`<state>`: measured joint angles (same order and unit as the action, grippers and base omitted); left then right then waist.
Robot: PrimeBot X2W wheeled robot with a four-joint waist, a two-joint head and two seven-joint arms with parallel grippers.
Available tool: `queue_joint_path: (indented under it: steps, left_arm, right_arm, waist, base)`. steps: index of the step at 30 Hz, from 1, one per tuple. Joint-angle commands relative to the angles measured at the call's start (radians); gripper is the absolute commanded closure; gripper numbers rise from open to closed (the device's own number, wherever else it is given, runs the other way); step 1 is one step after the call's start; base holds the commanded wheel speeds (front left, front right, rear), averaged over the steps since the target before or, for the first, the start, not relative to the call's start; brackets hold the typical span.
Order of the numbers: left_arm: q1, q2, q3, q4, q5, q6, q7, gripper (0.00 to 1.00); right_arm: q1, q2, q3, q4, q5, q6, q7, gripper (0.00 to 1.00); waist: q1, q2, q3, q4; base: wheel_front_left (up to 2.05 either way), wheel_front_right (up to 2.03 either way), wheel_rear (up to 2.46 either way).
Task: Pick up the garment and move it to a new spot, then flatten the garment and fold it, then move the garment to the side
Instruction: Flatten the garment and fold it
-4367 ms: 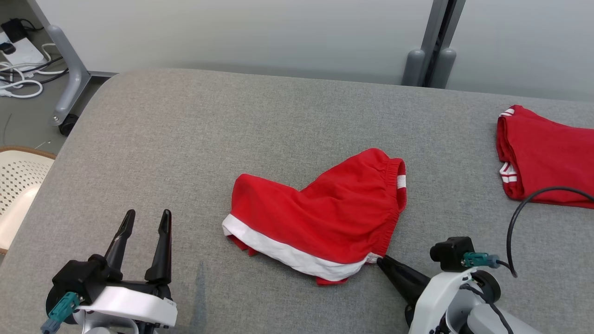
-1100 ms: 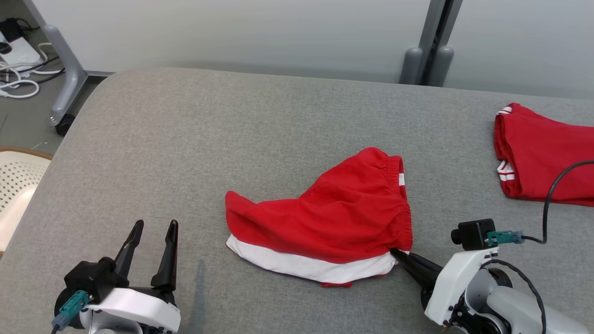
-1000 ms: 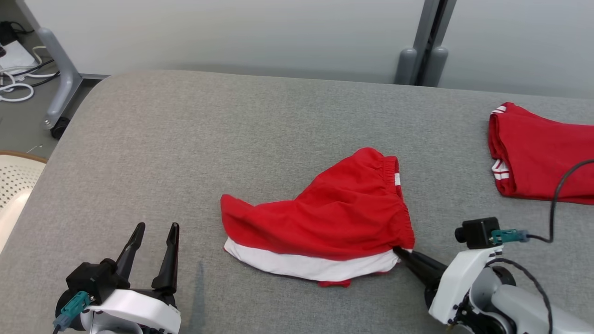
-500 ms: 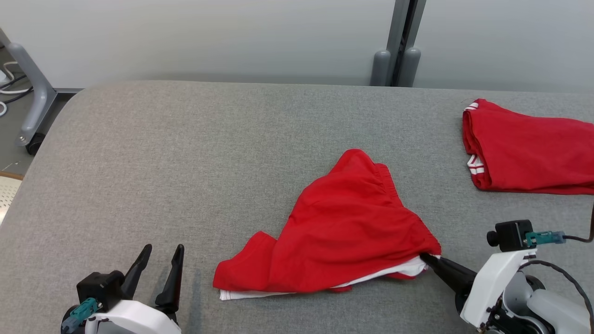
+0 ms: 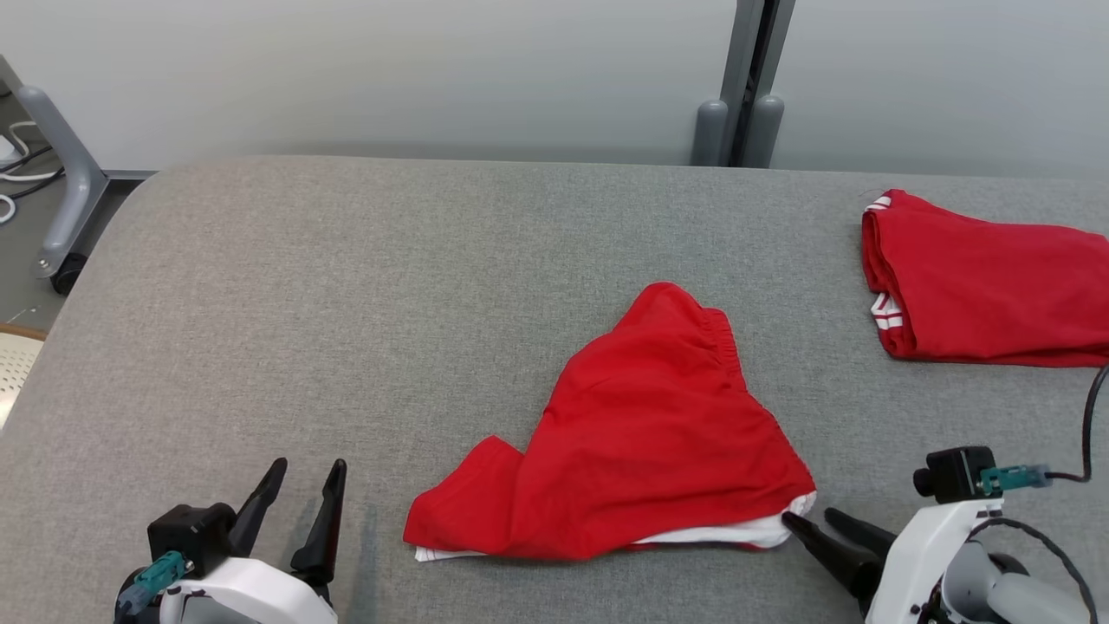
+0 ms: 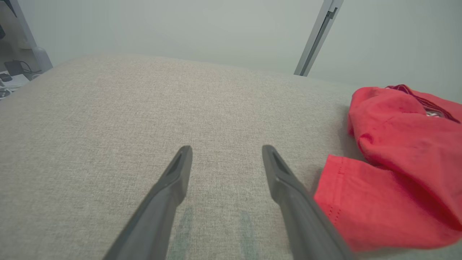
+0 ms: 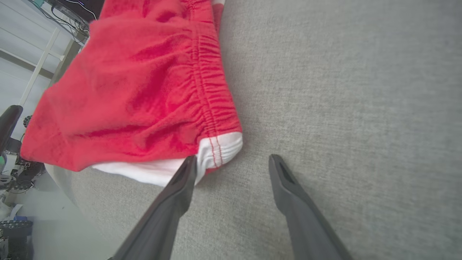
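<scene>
Right end effector [image 5: 810,518] gapes wide, empty, one finger touching the garment [image 5: 658,433] at its white corner.

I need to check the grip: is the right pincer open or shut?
Open. The right pincer has its fingers apart, one tip at the white corner of the red shorts, nothing clamped between them.

Left hand [image 5: 309,465] rests low at near left, fingers spread, pointing far; right hand [image 5: 808,516] at near right, fingers parted, angled far-left
</scene>
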<state>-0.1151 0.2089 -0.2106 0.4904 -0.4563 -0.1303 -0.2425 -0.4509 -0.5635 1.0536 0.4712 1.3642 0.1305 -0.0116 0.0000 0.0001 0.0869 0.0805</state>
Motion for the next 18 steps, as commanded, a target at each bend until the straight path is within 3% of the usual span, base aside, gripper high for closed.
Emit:
queue_joint_path:
  steps: [1, 9, 18]
  left_arm:
    - [-0.021, 0.012, 0.0, 0.001, -0.005, -0.001, -0.003, 0.0]
    - [-0.013, 0.027, 0.008, -0.023, -0.01, 0.008, -0.006, 0.0]
    - [0.027, 0.048, 0.017, -0.062, -0.021, 0.023, 0.002, 0.0]
  right_arm:
    - [0.011, 0.01, 0.0, 0.008, -0.004, 0.001, -0.001, 0.0]
    - [0.038, -0.014, -0.07, -0.006, -0.005, 0.001, -0.095, 0.0]
    - [0.065, -0.102, -0.183, -0.083, -0.087, 0.001, -0.21, 0.0]
  waist:
    - [0.0, -0.0001, -0.002, 0.003]
    - [0.0, -0.0001, -0.009, 0.003]
    - [0.0, -0.0001, -0.006, -0.036]
  base:
    - [0.0, 0.0, 0.0]
    - [0.0, 0.0, 0.0]
    - [0.0, 0.0, 0.0]
